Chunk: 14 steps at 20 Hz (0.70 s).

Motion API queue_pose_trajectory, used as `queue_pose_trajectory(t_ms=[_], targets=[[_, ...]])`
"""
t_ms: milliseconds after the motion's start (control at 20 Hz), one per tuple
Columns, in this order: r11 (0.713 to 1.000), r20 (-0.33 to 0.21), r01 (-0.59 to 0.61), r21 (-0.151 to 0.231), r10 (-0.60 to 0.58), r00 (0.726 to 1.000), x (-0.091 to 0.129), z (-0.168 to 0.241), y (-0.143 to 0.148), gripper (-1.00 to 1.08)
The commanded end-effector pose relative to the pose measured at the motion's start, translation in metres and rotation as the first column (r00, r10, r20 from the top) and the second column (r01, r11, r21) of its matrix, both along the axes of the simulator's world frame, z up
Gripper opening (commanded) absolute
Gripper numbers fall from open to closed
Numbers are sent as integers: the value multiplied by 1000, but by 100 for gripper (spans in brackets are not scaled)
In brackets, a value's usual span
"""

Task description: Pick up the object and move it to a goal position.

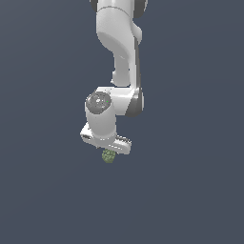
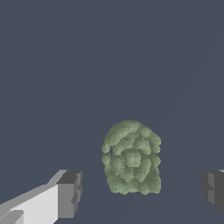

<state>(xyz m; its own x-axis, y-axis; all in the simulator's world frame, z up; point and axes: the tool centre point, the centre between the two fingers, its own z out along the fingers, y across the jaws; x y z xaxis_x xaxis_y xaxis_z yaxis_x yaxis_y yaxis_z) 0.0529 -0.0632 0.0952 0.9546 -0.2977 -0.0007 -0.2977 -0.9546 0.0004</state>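
The object (image 2: 132,158) is a small olive-green, knobbly lump lying on the dark grey floor. In the wrist view it lies between my two dark fingertips (image 2: 70,194), with clear gaps on both sides and no contact. My gripper (image 2: 142,190) is open. In the exterior view the object (image 1: 108,156) peeks out just under the white hand, and the hand hides my gripper's fingers and part of the lump.
The white arm (image 1: 119,47) comes down from the top of the exterior view. Plain dark grey floor (image 1: 190,190) lies all around the object.
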Motion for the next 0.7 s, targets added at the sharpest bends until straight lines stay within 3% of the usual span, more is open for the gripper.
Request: queue_pose_trajectory(t_ms=[0,650], targets=[[1000,0,0,0,0,1000,0,0,0,100],[1000,1,4,0,-4,1000,-1,-47,-1,100]])
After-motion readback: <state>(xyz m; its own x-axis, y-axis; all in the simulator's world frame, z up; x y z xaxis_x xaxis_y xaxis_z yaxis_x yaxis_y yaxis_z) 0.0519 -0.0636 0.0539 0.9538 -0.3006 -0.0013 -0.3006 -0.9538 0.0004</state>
